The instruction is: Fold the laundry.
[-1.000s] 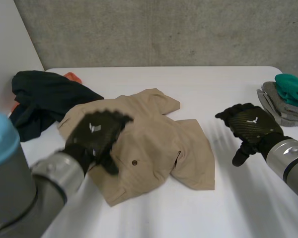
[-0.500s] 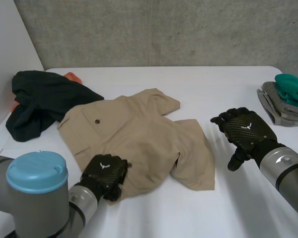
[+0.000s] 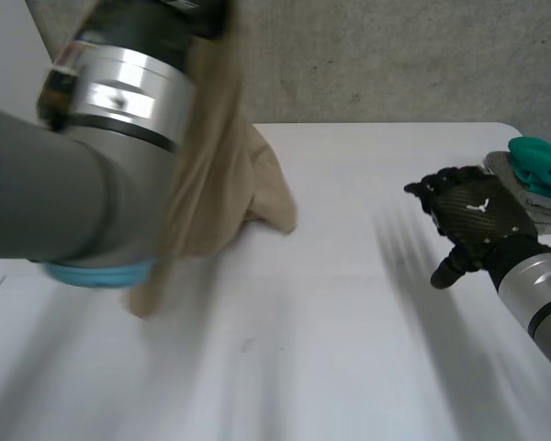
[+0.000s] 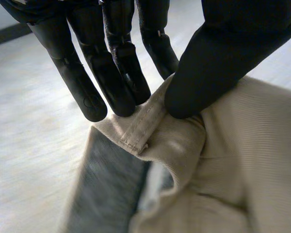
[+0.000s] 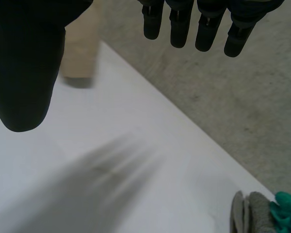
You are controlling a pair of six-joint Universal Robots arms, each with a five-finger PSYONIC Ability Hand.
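Head view: looks down from behind over flat white tabletop. Wrist views: ride the wrists, close, facing forward. Shared by all: beige woven garment, upper left in head view.

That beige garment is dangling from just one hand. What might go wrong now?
The left hand pinches only a thin hem of the beige garment between thumb and fingers, so the cloth might slip and drop on the table. The right hand hovers open, apart from the garment, near the folded pile; a careless sweep may knock that pile.
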